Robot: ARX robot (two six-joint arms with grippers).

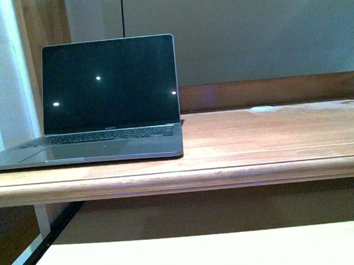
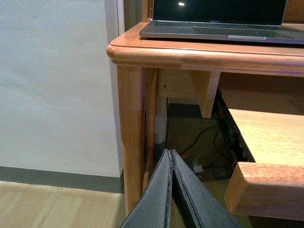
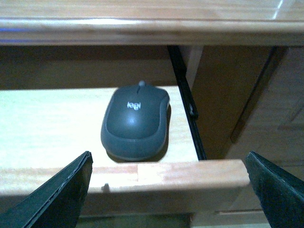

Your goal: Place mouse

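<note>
My front camera sits about level with the desk [image 1: 239, 174], facing its front edge square on, with the laptop [image 1: 110, 100] at the left end and the pull-out shelf [image 1: 202, 254] below. The left wrist camera is a little above desk height by the desk's left front corner, looking past the leg [image 2: 130, 137] at that same laptop and shelf. The right wrist camera is close at the shelf's front edge, looking in at the mouse [image 3: 136, 122].
</note>
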